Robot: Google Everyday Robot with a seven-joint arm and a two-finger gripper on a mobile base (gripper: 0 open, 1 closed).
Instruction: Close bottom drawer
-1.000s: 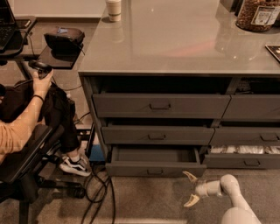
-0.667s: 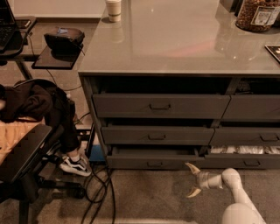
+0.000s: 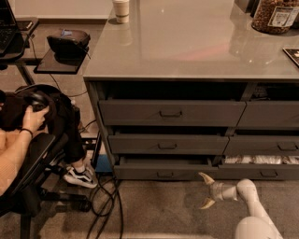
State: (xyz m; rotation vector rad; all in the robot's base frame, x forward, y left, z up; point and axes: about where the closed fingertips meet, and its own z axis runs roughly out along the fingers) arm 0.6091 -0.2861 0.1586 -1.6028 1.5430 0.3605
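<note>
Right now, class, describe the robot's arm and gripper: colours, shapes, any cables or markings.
The arm is smooth, white and rounded, with no visible cables or markings. Its gripper, low before the bottom drawer, has two pale, curved, pointed fingers.

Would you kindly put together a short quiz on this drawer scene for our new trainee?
1. True or false: the gripper has its fingers spread open.
2. The gripper sits low by which part of the bottom drawer? A left end, B centre handle, C right end.
3. What stands at the countertop's far left corner in view?
Key: 1 true; 2 C; 3 a pale cup.
</note>
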